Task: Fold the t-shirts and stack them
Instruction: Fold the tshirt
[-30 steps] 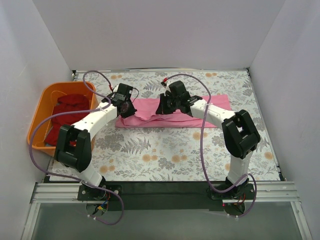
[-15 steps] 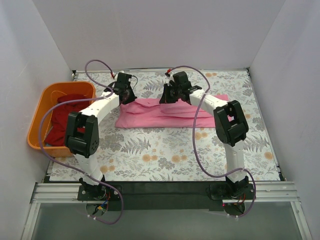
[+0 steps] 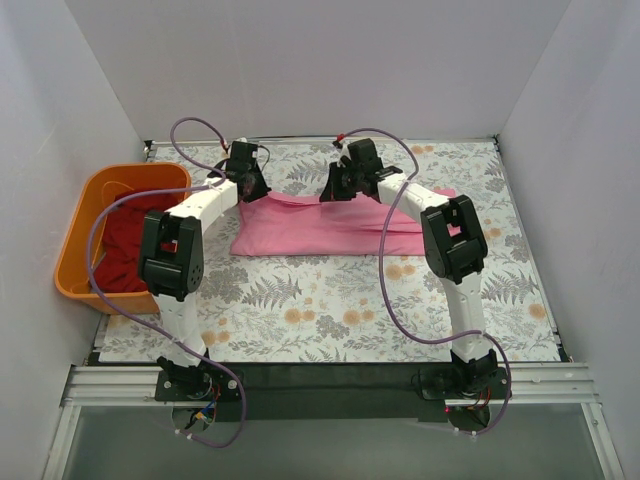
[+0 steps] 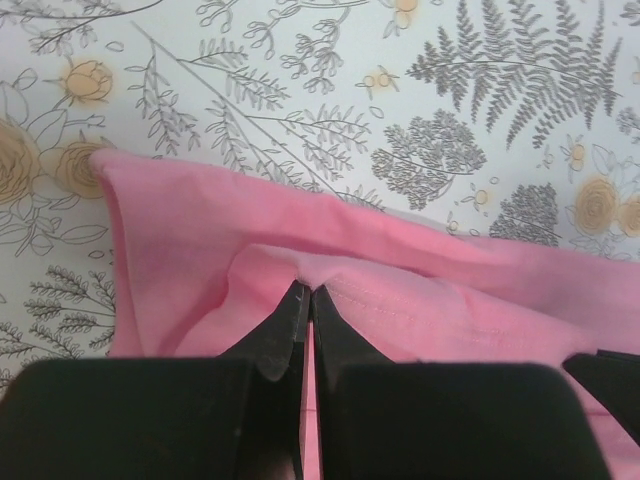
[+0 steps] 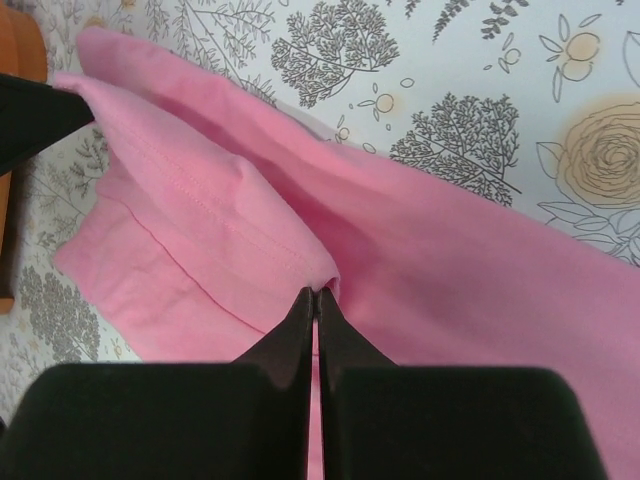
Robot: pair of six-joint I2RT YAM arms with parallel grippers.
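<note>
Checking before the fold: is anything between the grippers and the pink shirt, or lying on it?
Nothing visible. The left gripper and right gripper are each shut on an edge of the pink shirt, and nothing lies on it. The orange basket sits apart, on the left arm's side.

Orange plastic basket (image 3: 72, 245) — at the left edge of the floral-printed table (image 3: 330, 300)

Bright pink cloth t-shirt (image 3: 300, 230): soft and matt, with a stitched hem line visible close up. Dark red cloth shirts (image 3: 120, 240): matt, crumpled. Orange plastic basket (image 3: 135, 170): smooth, faintly glossy. Fern-and-flower printed table cover (image 3: 330, 310): flat, matt. Fingers of the left gripper (image 4: 305, 300) and right gripper (image 5: 316, 300): black, smooth, matt. Grey metal rail (image 3: 560, 380): dull sheen.
</note>
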